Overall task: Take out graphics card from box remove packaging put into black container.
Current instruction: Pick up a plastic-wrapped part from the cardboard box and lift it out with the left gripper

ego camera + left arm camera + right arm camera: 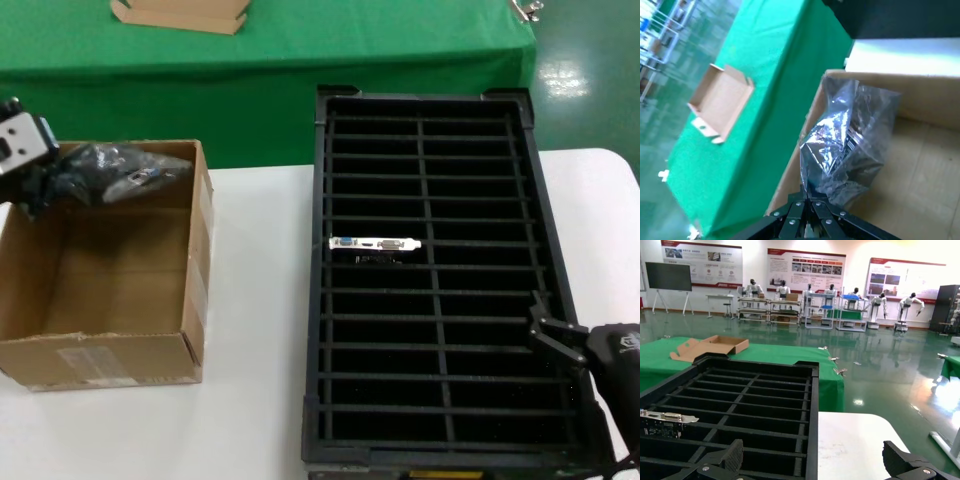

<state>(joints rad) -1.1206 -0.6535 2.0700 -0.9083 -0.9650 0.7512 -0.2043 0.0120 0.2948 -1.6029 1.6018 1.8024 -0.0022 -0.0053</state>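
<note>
My left gripper [52, 182] is shut on one end of the packaging [125, 170], a dark, shiny, crinkled bag that hangs over the far left corner of the open brown box [110, 345]. In the left wrist view the jaws [810, 194] pinch the packaging [850, 145] just above the box wall [795, 165]. Whether anything is inside the bag cannot be told. A graphics card [375, 245] stands in a middle slot of the black container [325, 300], silver bracket up. My right gripper [553, 335] is open over the container's near right rim, nothing between its fingers [732, 456].
A flat tan cardboard tray [180, 14] lies on the green table [300, 50] behind the white table [255, 330]. The box has a white label [100, 362] on its near side. The right wrist view shows the graphics card [667, 417], the black container [812, 405] and white tabletop [855, 440].
</note>
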